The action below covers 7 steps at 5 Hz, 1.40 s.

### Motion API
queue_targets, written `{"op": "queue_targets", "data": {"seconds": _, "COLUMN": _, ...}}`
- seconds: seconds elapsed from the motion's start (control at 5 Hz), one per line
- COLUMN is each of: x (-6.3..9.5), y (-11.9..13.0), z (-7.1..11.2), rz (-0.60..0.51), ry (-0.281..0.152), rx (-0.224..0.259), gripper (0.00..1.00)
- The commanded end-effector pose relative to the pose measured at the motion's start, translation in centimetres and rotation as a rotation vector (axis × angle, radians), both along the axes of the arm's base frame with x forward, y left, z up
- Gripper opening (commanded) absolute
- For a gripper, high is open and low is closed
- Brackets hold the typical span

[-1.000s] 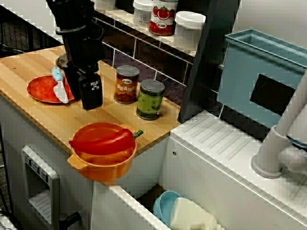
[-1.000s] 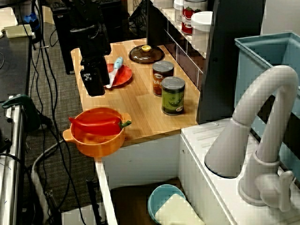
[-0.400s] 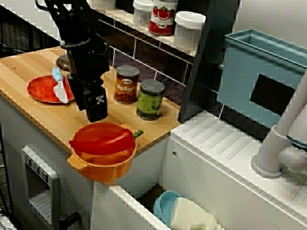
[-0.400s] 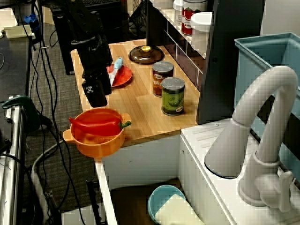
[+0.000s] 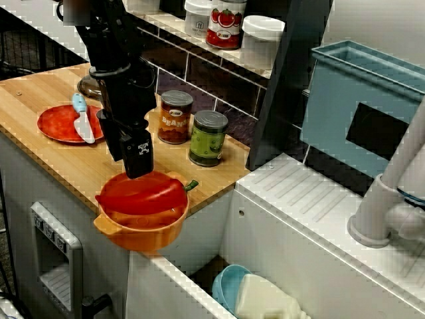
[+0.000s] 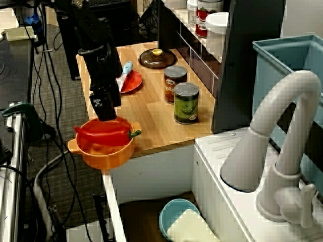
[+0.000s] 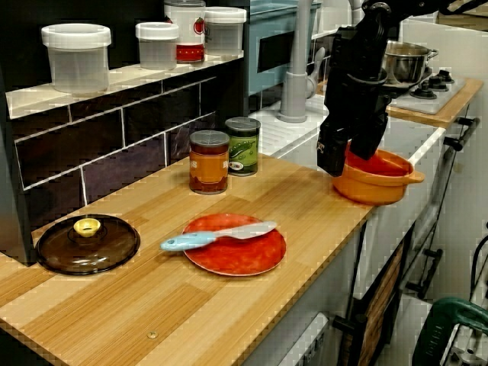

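Standing at the left of the view from the front, one wooden table [image 5: 40,151], butted against one white sink unit [image 5: 312,206] with one grey tap [image 6: 267,113] and one blue crate [image 5: 332,113] behind. Reaching down over the table's near corner, one black arm ending in one hand [image 5: 137,169], poised just above the back rim of one orange pot [image 5: 143,239] at the table's edge; fingers spread wide, touching or not, impossible to tell from any view. Lying in that pot, directly beneath the hand, one red pepper [image 5: 143,194], green stem pointing toward the cans. Farther back on the table, one red plate [image 7: 236,252], one brown glass lid [image 7: 86,245], two cans side by side, one brown-labelled [image 5: 175,118] and one green-labelled [image 5: 208,138], and one blue-handled knife [image 7: 217,236] lying across the plate. Lined up on the shelf above, seen in the view along the table, four lidded jars [image 7: 158,44]. Sitting down in the sink, one pale blue bowl [image 6: 174,214].
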<state>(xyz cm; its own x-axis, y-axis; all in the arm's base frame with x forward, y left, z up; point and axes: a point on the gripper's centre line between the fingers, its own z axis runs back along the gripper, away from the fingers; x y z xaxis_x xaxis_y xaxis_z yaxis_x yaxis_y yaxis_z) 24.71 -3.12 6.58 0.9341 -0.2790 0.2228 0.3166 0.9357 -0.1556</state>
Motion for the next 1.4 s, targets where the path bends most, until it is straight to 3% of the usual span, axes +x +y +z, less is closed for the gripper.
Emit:
{"op": "queue_targets", "data": {"seconds": 0.0, "x": 0.8, "y": 2.8, "z": 0.6, "rz": 0.009, "ry": -0.011, "rx": 0.013, "gripper": 1.00}}
{"op": "queue_targets", "data": {"seconds": 0.4, "x": 1.1, "y": 2.5, "z": -1.0, "rz": 0.019, "ry": 0.004, "rx": 0.042, "gripper": 1.00}}
{"op": "queue_targets", "data": {"seconds": 0.6, "x": 1.3, "y": 2.8, "z": -1.0, "rz": 0.025, "ry": 0.008, "rx": 0.031, "gripper": 0.00}}
{"op": "queue_targets", "data": {"seconds": 1.2, "x": 1.7, "y": 3.6, "z": -0.4, "rz": 0.038, "ry": 0.013, "rx": 0.014, "gripper": 0.00}}
